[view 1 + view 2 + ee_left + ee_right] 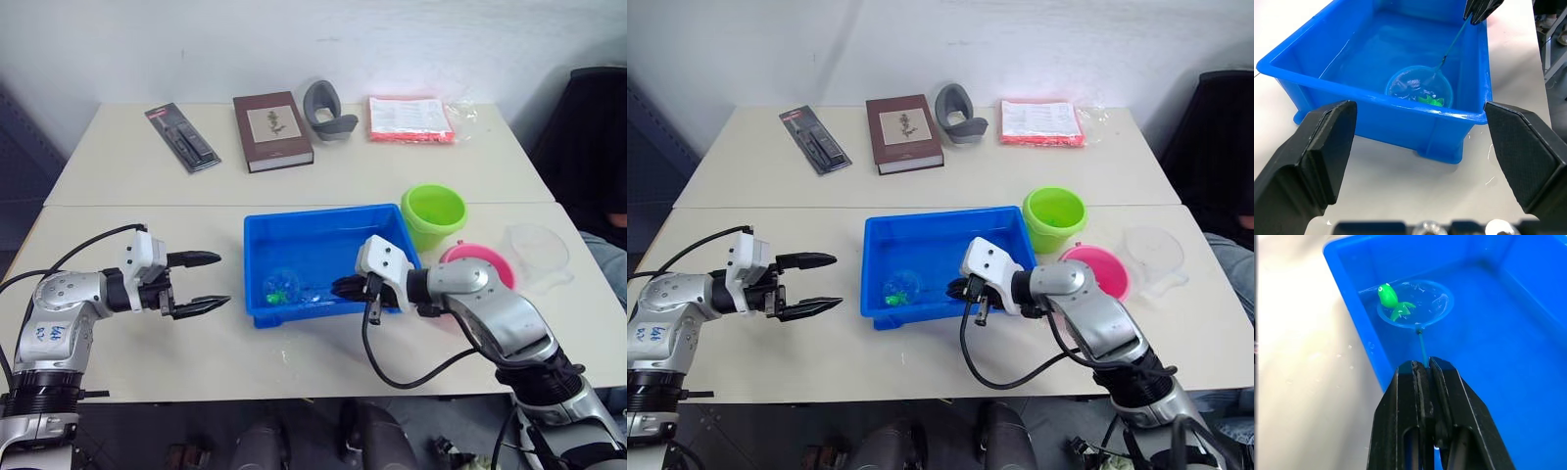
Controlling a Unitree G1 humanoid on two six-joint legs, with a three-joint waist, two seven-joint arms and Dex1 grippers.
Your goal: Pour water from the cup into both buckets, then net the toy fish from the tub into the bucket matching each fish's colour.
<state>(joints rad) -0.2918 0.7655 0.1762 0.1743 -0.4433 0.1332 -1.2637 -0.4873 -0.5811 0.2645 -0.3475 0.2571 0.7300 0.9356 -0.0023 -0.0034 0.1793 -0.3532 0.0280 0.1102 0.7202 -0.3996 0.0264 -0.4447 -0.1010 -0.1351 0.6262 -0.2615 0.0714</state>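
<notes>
The blue tub (257, 235) sits mid-table with water in it. My right gripper (345, 287) is shut on the thin handle of a small round net (1415, 303), whose hoop lies in the tub's near-left corner. A green toy fish (1392, 298) rests in the hoop. My left gripper (206, 282) stands open over the table just left of the tub, holding nothing. The lime green bucket (433, 212) stands at the tub's far right corner, the pink bucket (483, 264) nearer me behind my right wrist. The clear cup (537, 255) lies right of the pink bucket.
On the far table lie a black packaged tool (182, 137), a brown book (271, 130), a grey holder (327, 110) and a red-edged plastic sleeve (411, 119). A seam (147, 206) runs between the two tables. A dark chair (588, 147) stands at the right.
</notes>
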